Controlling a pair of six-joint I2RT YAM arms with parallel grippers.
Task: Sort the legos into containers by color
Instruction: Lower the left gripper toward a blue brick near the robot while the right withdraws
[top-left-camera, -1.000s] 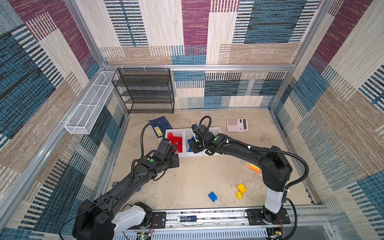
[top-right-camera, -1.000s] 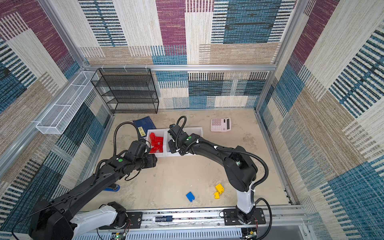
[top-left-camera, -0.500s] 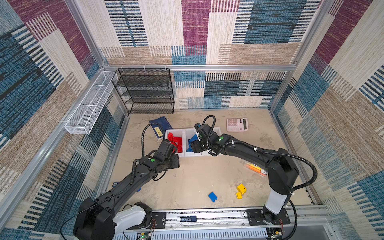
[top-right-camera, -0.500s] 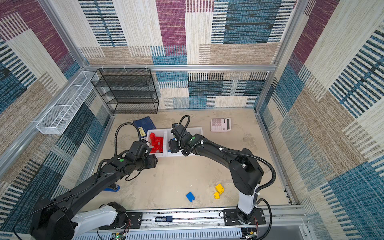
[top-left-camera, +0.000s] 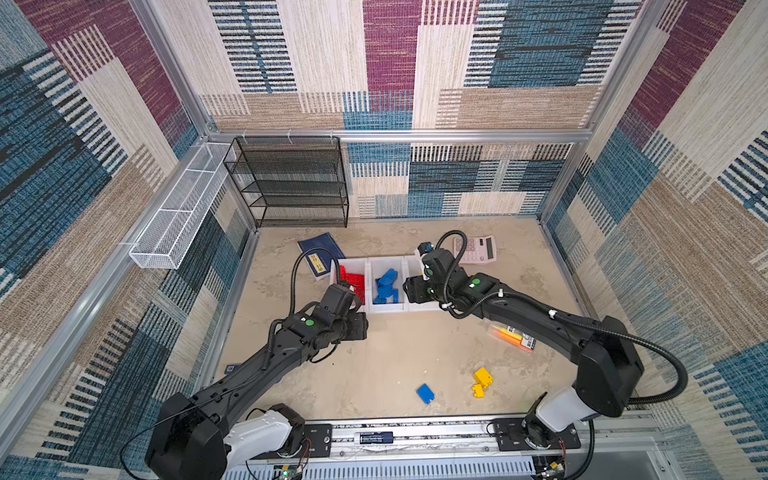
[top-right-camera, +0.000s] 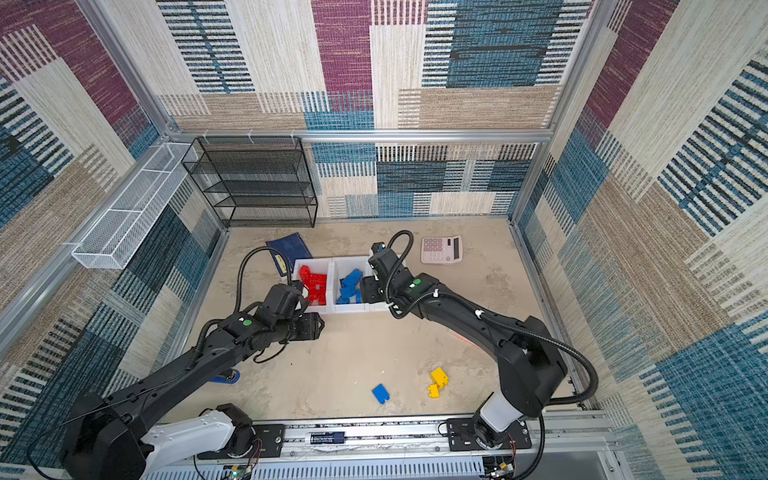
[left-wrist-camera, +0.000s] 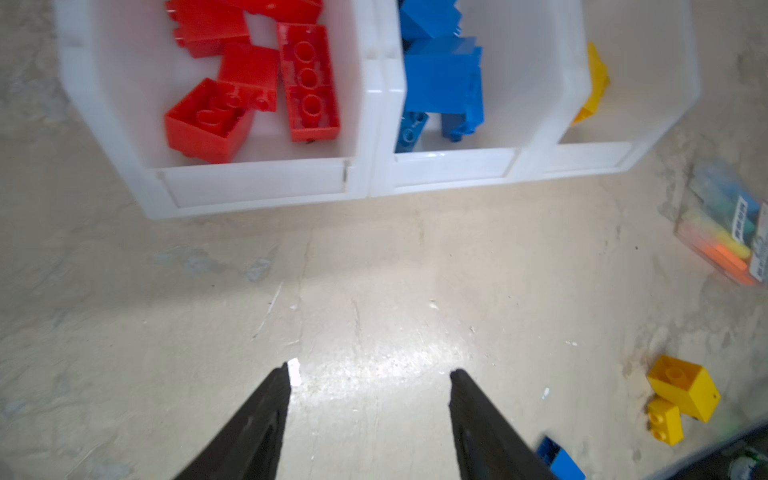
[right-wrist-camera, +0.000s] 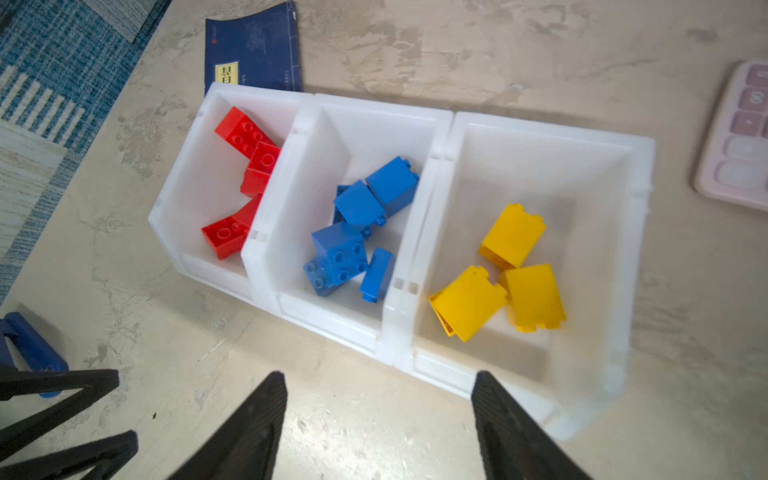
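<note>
Altogether three white containers (right-wrist-camera: 328, 322) sit joined in a row on the table (left-wrist-camera: 374, 270), sorted by colour. One end bin holds at least four red bricks (left-wrist-camera: 309, 83); the far ones are cut off in the left wrist view and half hidden behind the bin wall in the right wrist view. The middle bin holds about five blue bricks (right-wrist-camera: 338, 253), piled so that an exact count is hard. The other end bin holds three yellow bricks (right-wrist-camera: 513, 235).

Three bricks lie loose near the front rail: two loose yellow bricks (top-left-camera: 483, 377) touching each other, and one loose blue brick (top-left-camera: 425, 393) near them.

Both arms reach in from the front rail with wrists bent downward. The left gripper (left-wrist-camera: 370, 372) hangs over bare table just in front of the bins, its fingers spread with nothing between them. The right gripper (right-wrist-camera: 377, 374) hangs by the bins' near edge, likewise spread and empty.

In both top views the right arm covers most of the yellow bin. A marker pack (left-wrist-camera: 723, 245) is blurred, and a calculator (top-left-camera: 476, 249) is partly behind a cable.
</note>
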